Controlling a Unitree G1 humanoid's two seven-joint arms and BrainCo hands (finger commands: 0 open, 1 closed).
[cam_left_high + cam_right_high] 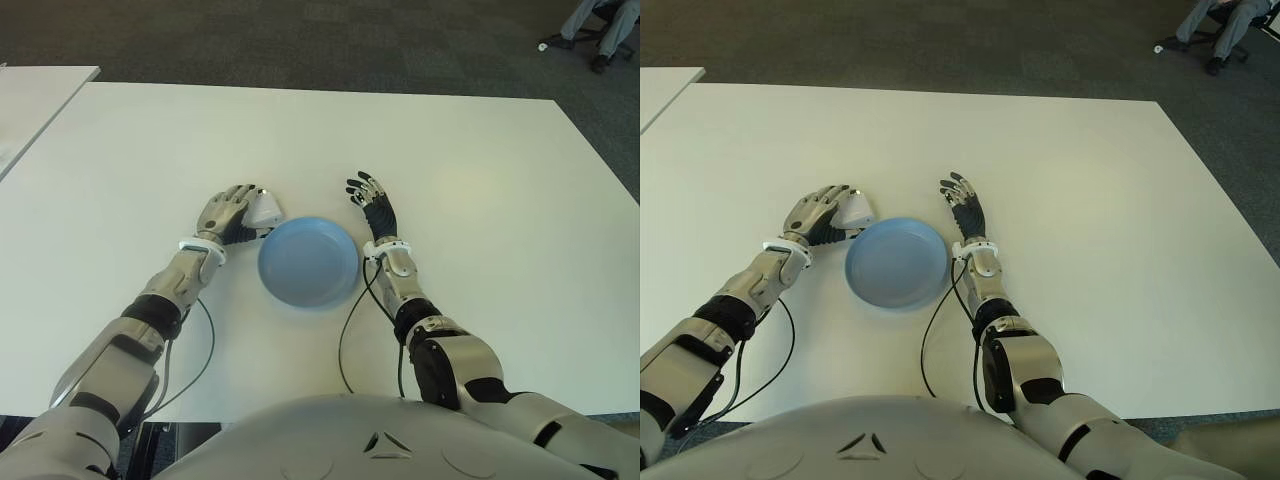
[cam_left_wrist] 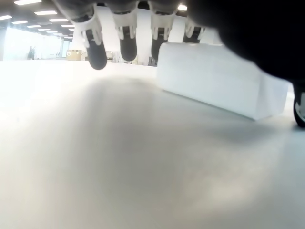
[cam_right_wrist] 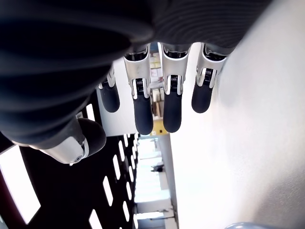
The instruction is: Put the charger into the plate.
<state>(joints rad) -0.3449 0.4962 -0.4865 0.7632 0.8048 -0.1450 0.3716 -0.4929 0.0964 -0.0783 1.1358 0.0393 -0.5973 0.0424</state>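
Observation:
A small white charger [image 1: 266,210] lies on the white table [image 1: 480,200], just left of the far rim of an empty blue plate [image 1: 308,262]. My left hand [image 1: 228,212] is right beside the charger on its left, fingers reaching over it. In the left wrist view the fingers [image 2: 128,45] hang straight above the table with the charger [image 2: 214,78] standing on the surface next to them, not gripped. My right hand [image 1: 372,203] shows to the right of the plate, near its far edge; its fingers [image 3: 171,109] are spread and hold nothing.
Black cables [image 1: 350,340] trail from both wrists toward the table's front edge. Another white table [image 1: 40,95] stands at the far left. A person's legs on a chair [image 1: 600,25] show at the far right, on dark carpet.

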